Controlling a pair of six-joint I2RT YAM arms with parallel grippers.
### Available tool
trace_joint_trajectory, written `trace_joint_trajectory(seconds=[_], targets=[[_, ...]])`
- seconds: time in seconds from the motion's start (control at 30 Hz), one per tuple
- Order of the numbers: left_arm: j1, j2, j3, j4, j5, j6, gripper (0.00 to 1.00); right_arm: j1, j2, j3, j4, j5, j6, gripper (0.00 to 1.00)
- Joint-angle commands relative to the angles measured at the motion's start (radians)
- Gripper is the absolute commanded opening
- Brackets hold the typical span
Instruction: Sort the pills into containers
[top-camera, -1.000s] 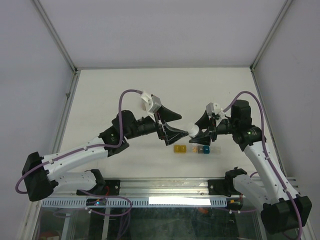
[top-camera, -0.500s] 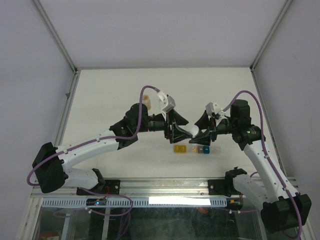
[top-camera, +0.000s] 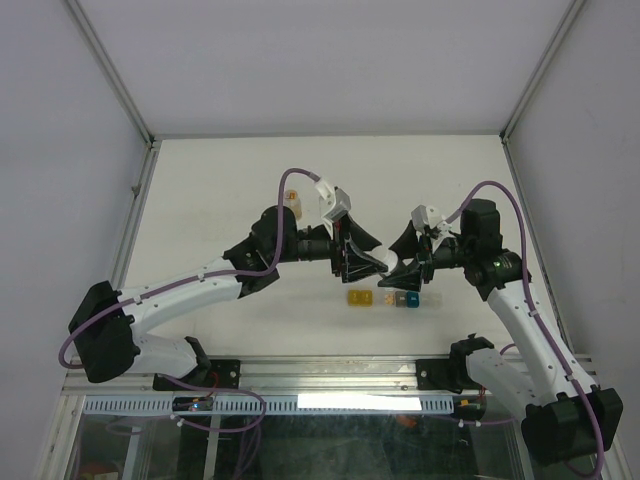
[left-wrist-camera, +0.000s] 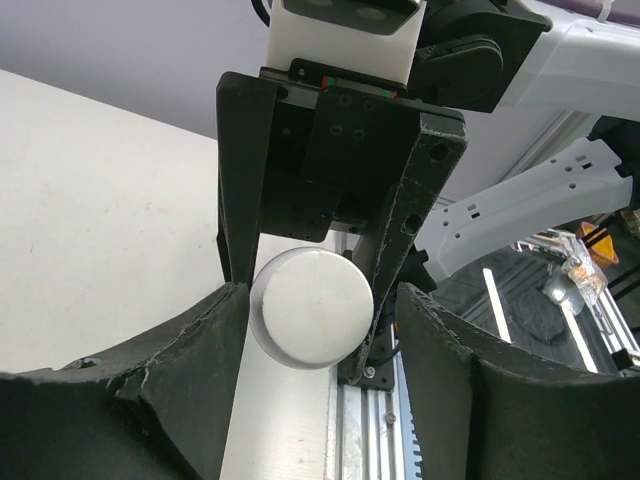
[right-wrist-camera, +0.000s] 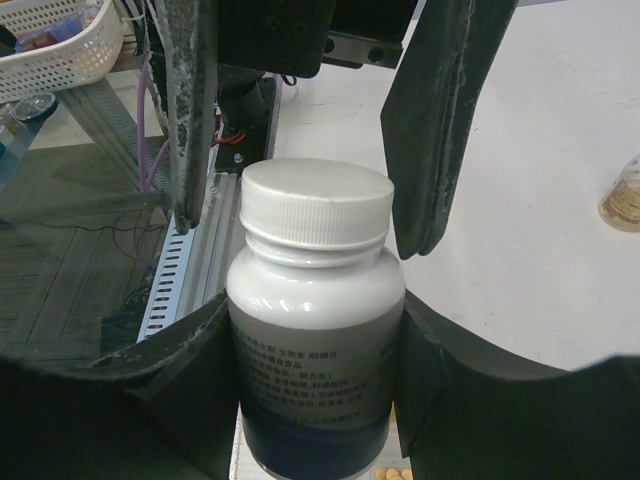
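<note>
Bottle (right-wrist-camera: 315, 340) clenched by right end effector (top-camera: 398, 268); left end effector (top-camera: 364, 262) advanced, spread around cap (left-wrist-camera: 311, 308).

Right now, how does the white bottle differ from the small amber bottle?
The white bottle is held in the right gripper, above the table; the amber bottle sits on the table, ungripped. The white bottle is opaque; the amber bottle looks translucent. The left gripper brackets the white bottle's cap; no gripper is at the amber bottle.
</note>
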Motion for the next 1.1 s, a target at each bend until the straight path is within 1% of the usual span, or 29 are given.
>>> trace_joint_trajectory(seconds=[0.0,0.07,0.13,0.27,0.33,0.37,0.47,0.53,0.6,0.7,0.83,0.9,1.07], targets=[[0.010,0.005,0.025,0.071,0.045,-0.025,0.58,0.005,-0.007,0.019,0.019,-0.029,-0.007,0.00],[0.010,0.005,0.022,0.074,0.045,-0.027,0.53,0.004,-0.005,0.018,0.019,-0.028,-0.007,0.00],[0.010,0.001,0.018,0.081,0.040,-0.033,0.45,0.005,-0.006,0.018,0.019,-0.027,-0.007,0.00],[0.010,-0.006,0.010,0.090,0.033,-0.041,0.42,0.005,-0.004,0.017,0.019,-0.024,-0.006,0.00],[0.010,-0.005,0.006,0.100,0.038,-0.047,0.36,0.005,-0.004,0.017,0.019,-0.023,-0.006,0.00],[0.010,-0.005,0.005,0.105,0.039,-0.053,0.31,0.005,-0.004,0.017,0.019,-0.021,-0.007,0.00],[0.010,-0.010,-0.012,0.126,0.030,-0.076,0.25,0.005,-0.003,0.019,0.019,0.000,-0.004,0.00],[0.007,-0.027,-0.029,0.132,0.004,-0.095,0.25,0.005,-0.004,0.018,0.029,0.033,0.006,0.00],[-0.010,-0.050,-0.053,0.134,-0.054,-0.101,0.24,0.005,-0.002,0.016,0.048,0.065,0.027,0.00],[-0.040,-0.069,-0.084,0.131,-0.134,-0.088,0.25,0.005,0.004,0.015,0.062,0.098,0.044,0.00],[-0.059,-0.072,-0.086,0.092,-0.206,-0.069,0.25,0.005,0.013,0.017,0.062,0.128,0.052,0.00],[-0.063,-0.071,-0.081,0.081,-0.216,-0.058,0.25,0.005,0.015,0.018,0.061,0.137,0.053,0.00],[-0.066,-0.048,-0.053,0.063,-0.172,-0.060,0.26,0.007,0.016,0.021,0.055,0.158,0.045,0.00]])
